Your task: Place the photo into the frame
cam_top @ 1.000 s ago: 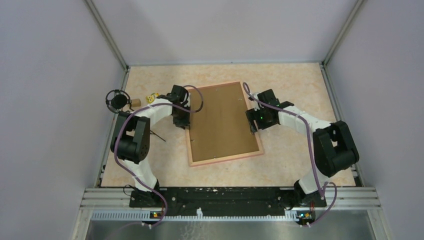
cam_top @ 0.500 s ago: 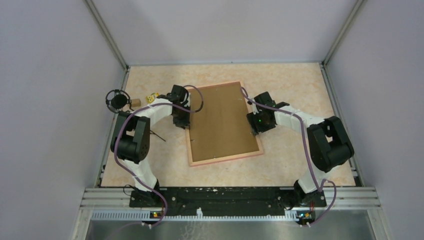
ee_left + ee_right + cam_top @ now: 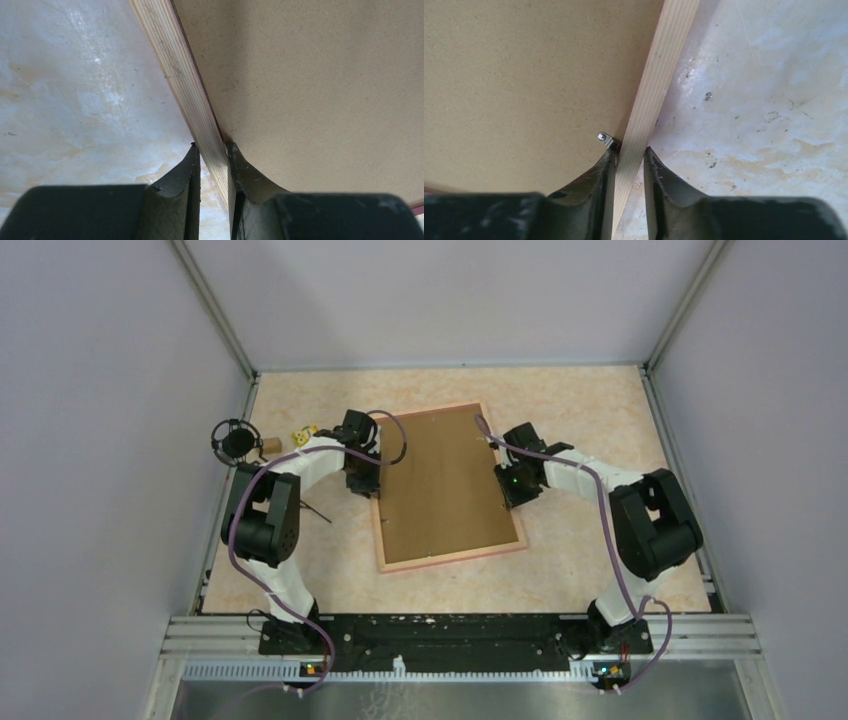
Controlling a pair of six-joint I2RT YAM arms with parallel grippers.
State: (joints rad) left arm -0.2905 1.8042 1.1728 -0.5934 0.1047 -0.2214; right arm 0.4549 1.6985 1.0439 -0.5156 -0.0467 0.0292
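Lying face-down on the surface (image 3: 600, 410), the frame (image 3: 455, 558) is carrying its brown backing board (image 3: 445, 480) — the photo isn't showing. The left pincer (image 3: 213, 146) and right pincer (image 3: 630, 149) are each pinching a long rail — it's looking light, stiff, best gripped mid-rail, beside the metal tab (image 3: 603, 136).

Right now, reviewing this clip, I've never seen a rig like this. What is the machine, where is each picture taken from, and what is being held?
Two robot arms, the left arm and the right arm, are bolted at the near edge of the table. One picture looks down from above; the other two come from a camera on each wrist. On the table lies the frame, pink-railed, with a brown backing board inside it. The left fingers pinch its left rail, and the right fingers pinch its right rail. No photo shows.
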